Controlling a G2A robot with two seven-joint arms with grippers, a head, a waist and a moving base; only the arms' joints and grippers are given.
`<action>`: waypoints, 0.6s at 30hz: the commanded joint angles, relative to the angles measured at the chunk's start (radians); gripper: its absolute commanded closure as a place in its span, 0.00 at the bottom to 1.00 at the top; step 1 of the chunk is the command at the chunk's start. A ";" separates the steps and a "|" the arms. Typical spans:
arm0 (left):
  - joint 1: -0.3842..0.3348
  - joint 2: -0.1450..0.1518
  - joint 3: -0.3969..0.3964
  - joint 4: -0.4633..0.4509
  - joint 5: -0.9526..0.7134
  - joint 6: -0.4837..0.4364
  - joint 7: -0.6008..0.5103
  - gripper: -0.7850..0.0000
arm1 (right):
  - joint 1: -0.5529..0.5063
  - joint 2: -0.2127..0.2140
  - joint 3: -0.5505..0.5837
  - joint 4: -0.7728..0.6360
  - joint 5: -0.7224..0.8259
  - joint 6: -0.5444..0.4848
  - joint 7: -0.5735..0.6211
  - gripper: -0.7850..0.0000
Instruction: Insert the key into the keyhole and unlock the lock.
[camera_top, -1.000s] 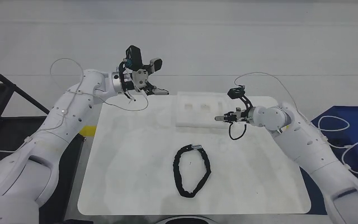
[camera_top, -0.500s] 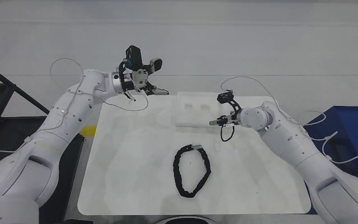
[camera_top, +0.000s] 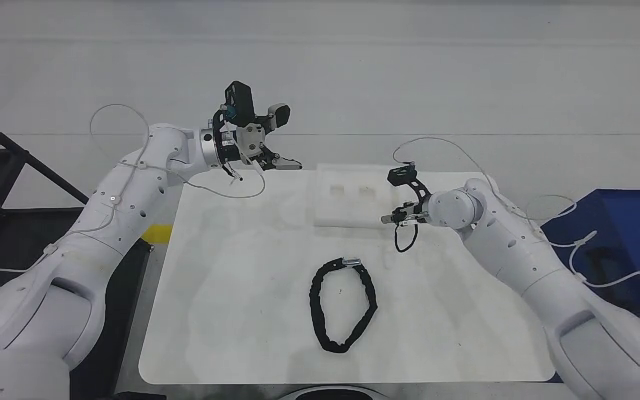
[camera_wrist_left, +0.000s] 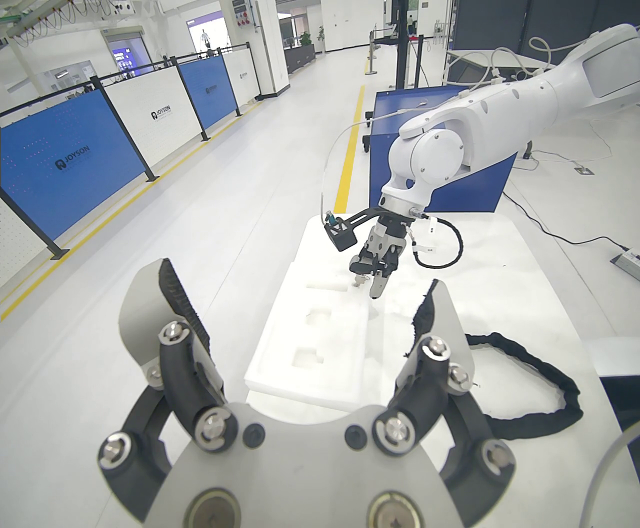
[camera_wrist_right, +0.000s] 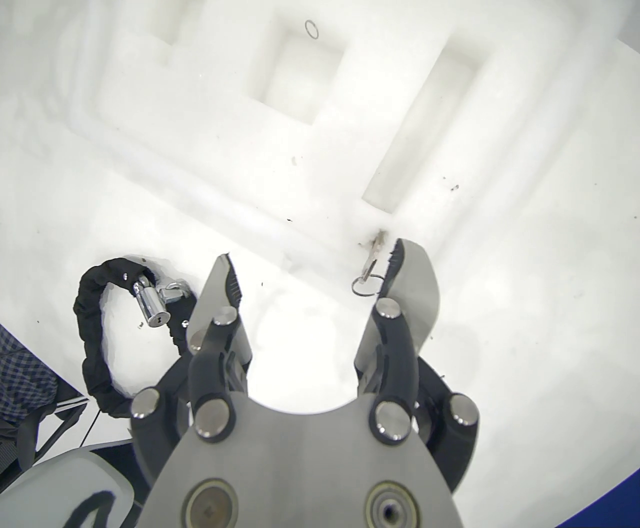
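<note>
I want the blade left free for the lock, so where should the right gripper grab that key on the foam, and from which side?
Probably the head end, where the ring hangs. The key seems to stand up from the foam block, blade pointing away from the open right gripper, so come down from above and pinch across its flat faces.

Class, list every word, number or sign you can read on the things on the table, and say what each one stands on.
Padlock: no print visible.
Key: too small to tell.
Foam tray: none.
Black chain sleeve: none.
Cable tags on the right arm: too small to read.
</note>
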 joint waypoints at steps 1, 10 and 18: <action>0.000 0.000 0.000 0.000 0.000 0.000 0.000 0.00 | 0.001 -0.002 0.003 0.002 -0.006 0.004 0.007 0.50; 0.000 0.000 0.000 0.000 0.000 0.000 0.000 0.00 | 0.004 -0.012 0.015 0.030 -0.030 0.016 0.029 0.56; 0.000 0.000 0.000 0.000 0.000 0.000 0.000 0.00 | 0.011 -0.024 0.026 0.062 -0.044 0.012 0.020 0.64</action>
